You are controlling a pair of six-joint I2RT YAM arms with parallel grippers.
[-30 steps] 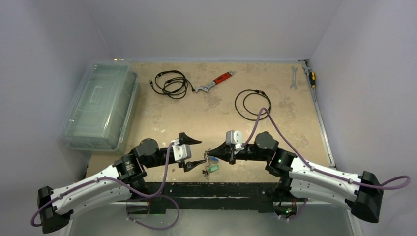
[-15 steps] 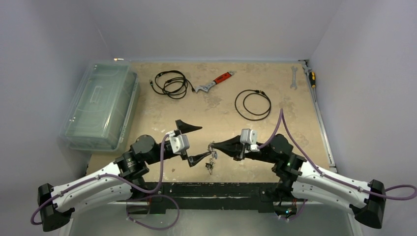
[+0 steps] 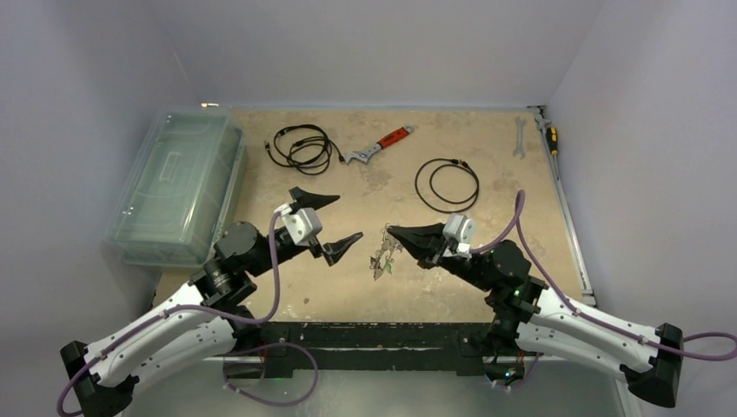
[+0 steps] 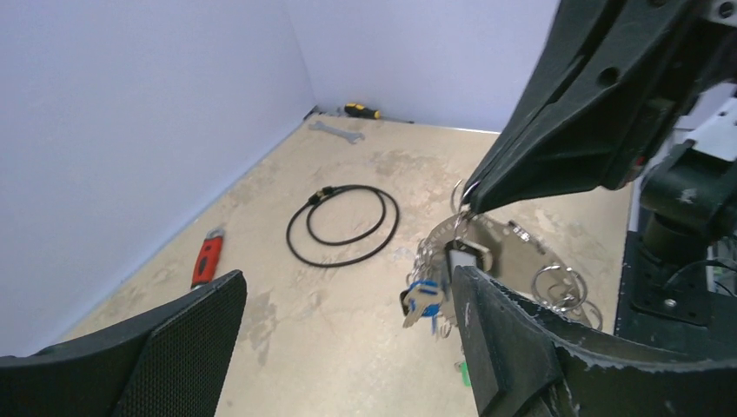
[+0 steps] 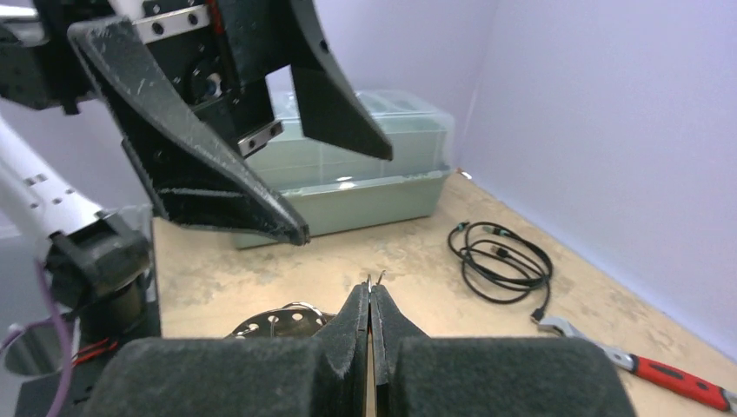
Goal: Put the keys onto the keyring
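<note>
Left of the keyring (image 3: 380, 254), the left gripper (image 3: 346, 219) hangs just beside it, jaws wide and empty. The keyring dangles with keys (image 4: 423, 300) bunched below: light, stiff, slippery metal, likely to swing, so bare wire looks the best place to pinch. To its right, the right gripper (image 3: 390, 231) is clamped on its top edge. Behind it lies bare tabletop (image 3: 348, 187), up to a cable loop (image 3: 447, 184).
</note>
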